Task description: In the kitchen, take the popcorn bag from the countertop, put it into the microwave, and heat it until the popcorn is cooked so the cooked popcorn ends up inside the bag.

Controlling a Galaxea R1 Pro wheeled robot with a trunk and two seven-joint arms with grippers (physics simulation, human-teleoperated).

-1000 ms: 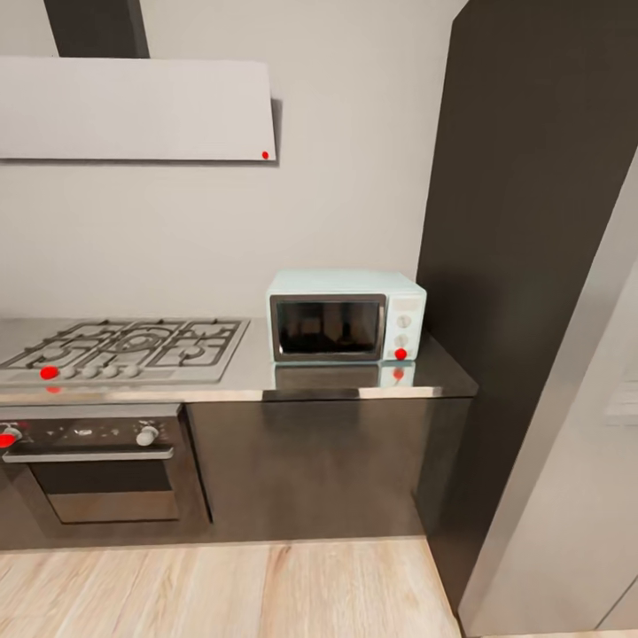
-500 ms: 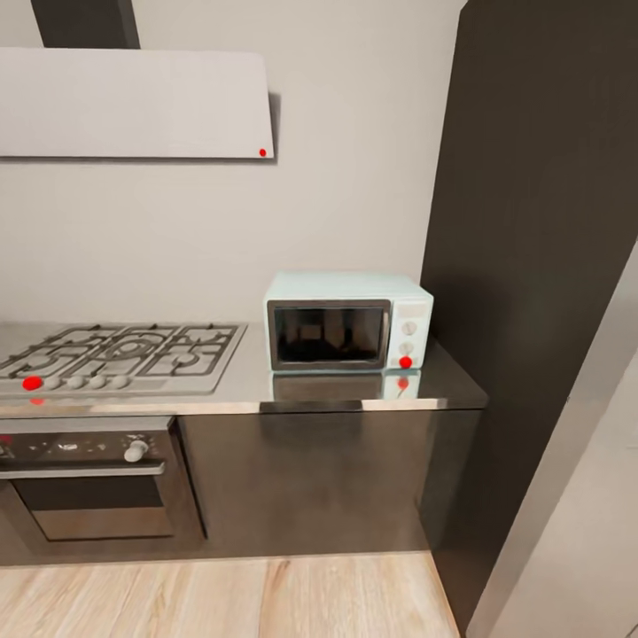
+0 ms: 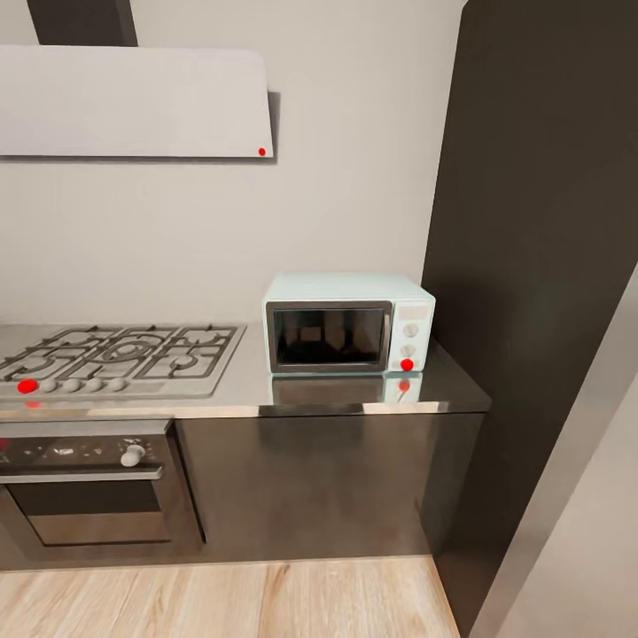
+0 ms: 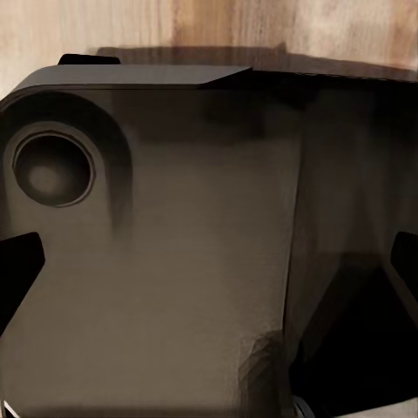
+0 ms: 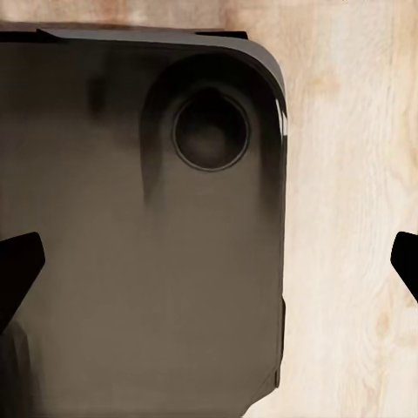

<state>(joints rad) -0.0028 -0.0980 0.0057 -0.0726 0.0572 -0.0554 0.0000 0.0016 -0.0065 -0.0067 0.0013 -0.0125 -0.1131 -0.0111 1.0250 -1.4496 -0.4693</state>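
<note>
Head view shows the microwave [image 3: 349,322] standing on the glossy grey table [image 3: 354,397], its long axis running along the wall [image 3: 337,177] and its dark glass door facing the camera, shut, knobs at the right end. A steel gas hob [image 3: 115,356] lies to its left, a built-in oven [image 3: 84,487] below that, a white hood [image 3: 133,102] above. A tall dark cabinet [image 3: 540,266] rises at the right. Both wrist views look down on the robot's dark base [image 4: 157,261] over the wooden floor [image 5: 348,261]; each hand's fingertips sit at opposite frame edges, spread wide
</note>
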